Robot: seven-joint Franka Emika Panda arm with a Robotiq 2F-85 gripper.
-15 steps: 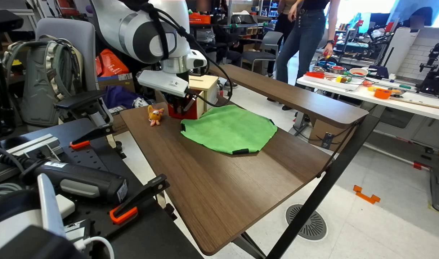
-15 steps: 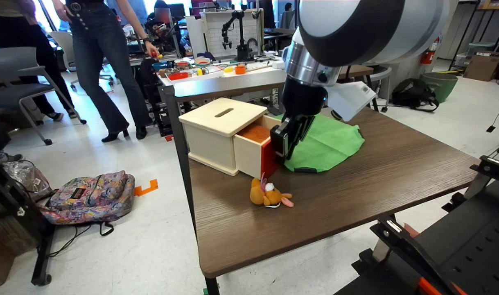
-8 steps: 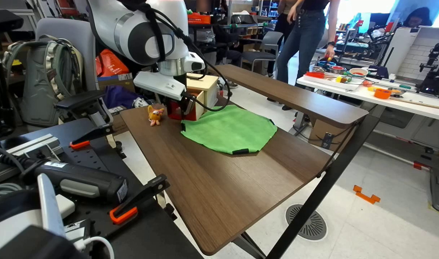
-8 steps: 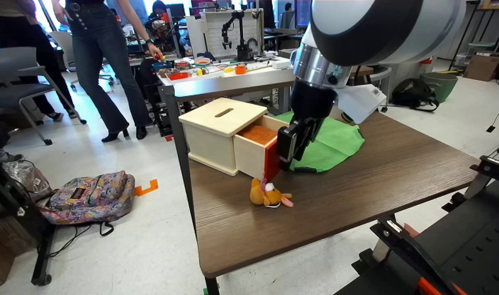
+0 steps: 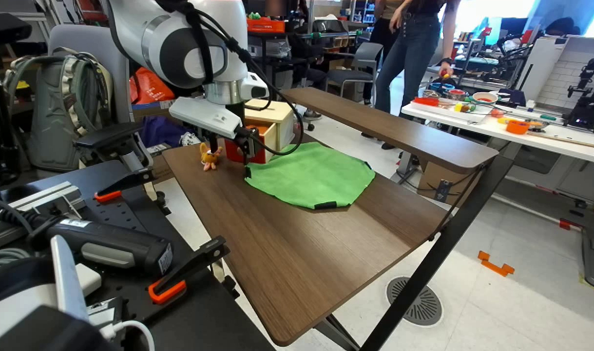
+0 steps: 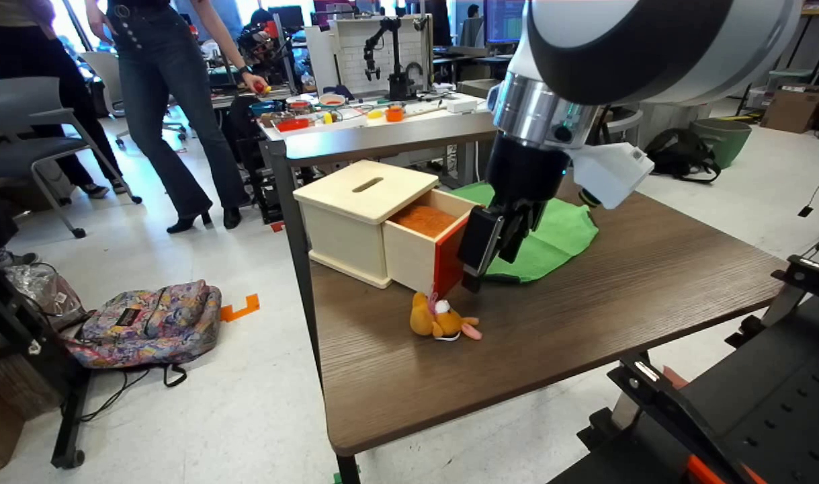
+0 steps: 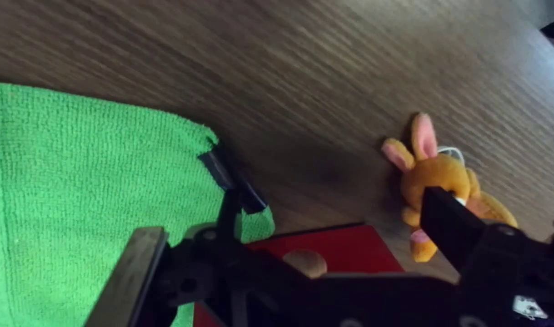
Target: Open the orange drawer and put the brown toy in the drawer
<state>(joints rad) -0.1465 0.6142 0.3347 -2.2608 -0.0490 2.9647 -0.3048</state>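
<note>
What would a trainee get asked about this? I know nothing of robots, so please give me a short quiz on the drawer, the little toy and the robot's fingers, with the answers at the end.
1. True or false: the orange drawer is open.

2. Where is the brown toy?
A) inside the drawer
B) on the green cloth
C) on the table, outside the drawer

3. Fill in the blank with "apart" or "together": in the wrist view, the two fingers stand ____.

Key:
1. True
2. C
3. apart
</note>
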